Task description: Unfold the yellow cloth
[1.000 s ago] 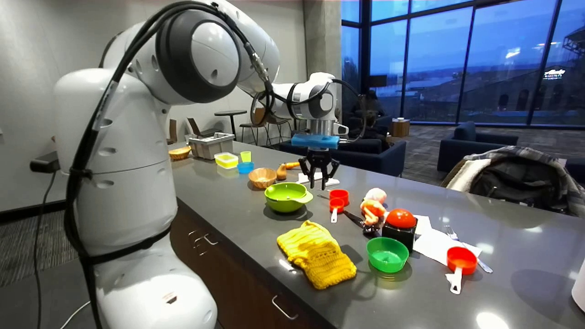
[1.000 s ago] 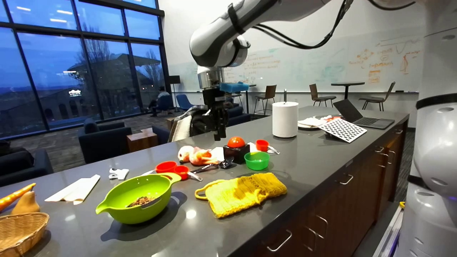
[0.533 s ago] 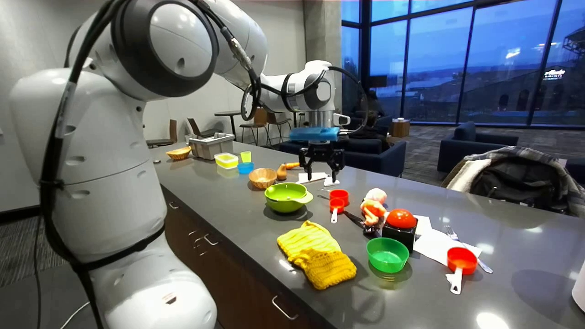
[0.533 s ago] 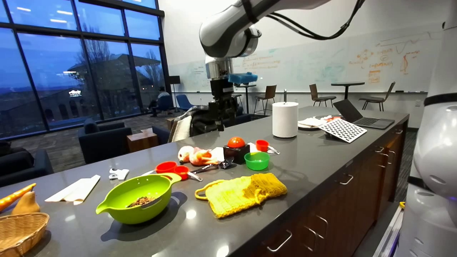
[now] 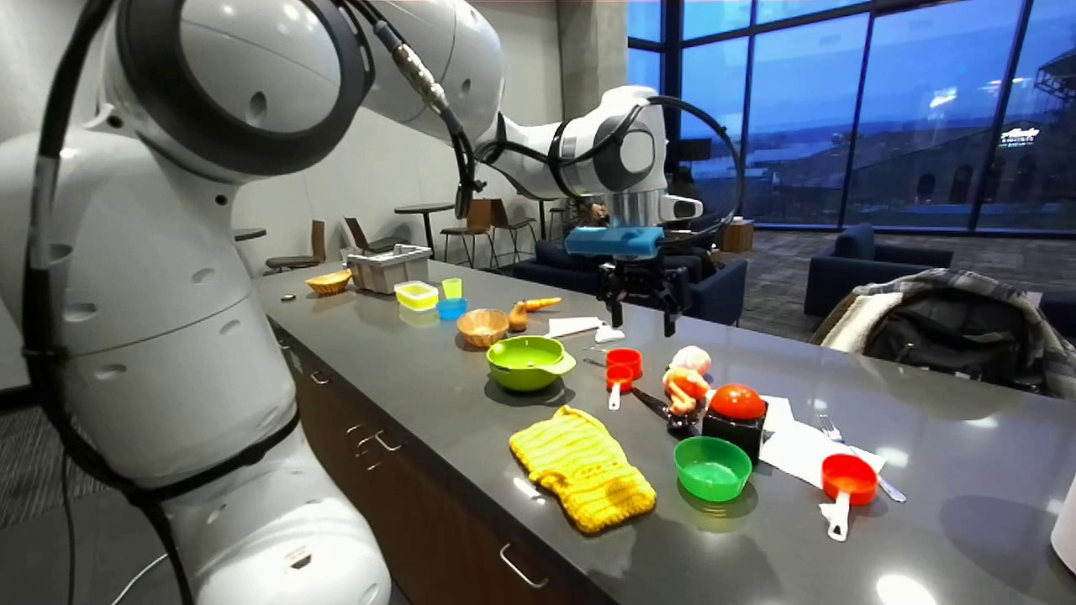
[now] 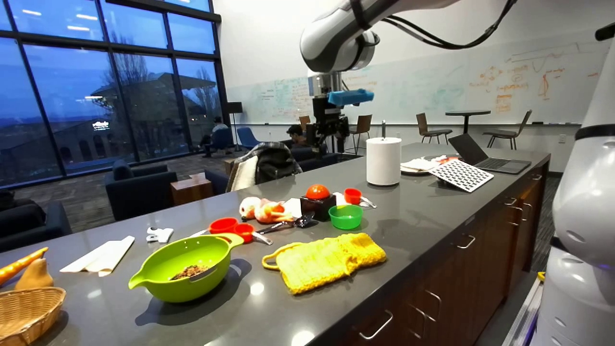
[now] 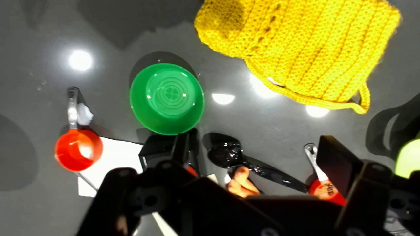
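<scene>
On the glossy counter (image 5: pixel 933 437) lies the yellow cloth (image 5: pixel 584 470), windows (image 5: pixel 807 109) beyond.

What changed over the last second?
The robot's black fingers spread wider and shifted right and upward in both exterior views. Nothing was visibly grasped or released. The yellow knitted cloth and the small round green bowl stayed put.

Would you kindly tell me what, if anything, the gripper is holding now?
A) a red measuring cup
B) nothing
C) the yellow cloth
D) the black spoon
B, since the gripper hangs above the counter with its jaws apart and nothing between them, while the yellow cloth lies on the counter, out of its grasp.
</scene>
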Motion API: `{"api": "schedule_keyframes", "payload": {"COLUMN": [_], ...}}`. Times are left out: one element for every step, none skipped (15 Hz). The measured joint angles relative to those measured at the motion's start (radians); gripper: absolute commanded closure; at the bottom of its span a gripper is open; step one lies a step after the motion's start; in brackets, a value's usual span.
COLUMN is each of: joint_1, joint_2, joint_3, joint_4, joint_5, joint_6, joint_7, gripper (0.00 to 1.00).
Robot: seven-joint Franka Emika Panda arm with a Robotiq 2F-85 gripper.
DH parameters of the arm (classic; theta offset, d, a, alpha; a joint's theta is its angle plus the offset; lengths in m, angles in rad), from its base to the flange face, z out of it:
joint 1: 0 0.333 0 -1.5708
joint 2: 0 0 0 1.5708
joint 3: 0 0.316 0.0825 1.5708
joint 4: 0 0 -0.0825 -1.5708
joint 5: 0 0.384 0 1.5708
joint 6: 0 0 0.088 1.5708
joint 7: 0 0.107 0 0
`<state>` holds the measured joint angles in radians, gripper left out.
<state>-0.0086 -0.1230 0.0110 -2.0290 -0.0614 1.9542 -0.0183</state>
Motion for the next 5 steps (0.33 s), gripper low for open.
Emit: {"api": "schedule_keyframes", "payload": {"joint_1": [-0.012,-0.022,-0.032,-0.041,-0.048], "joint_2": [-0.002,-0.003,-0.004,-0.004,-0.004], "joint_3": [-0.009,-0.018,-0.026,-0.033,-0.041], "joint_4": [-0.001,-0.001,-0.002,-0.002,-0.003], "joint_5": [-0.019,-0.036,-0.05,-0.062,-0.072], "joint_6": [0.001,0.002,0.002,0.003,0.003], "joint_7": [0.017,0.033,0.047,0.057,0.067], "gripper": [0.0,0.0,0.0,0.0,0.0]}}
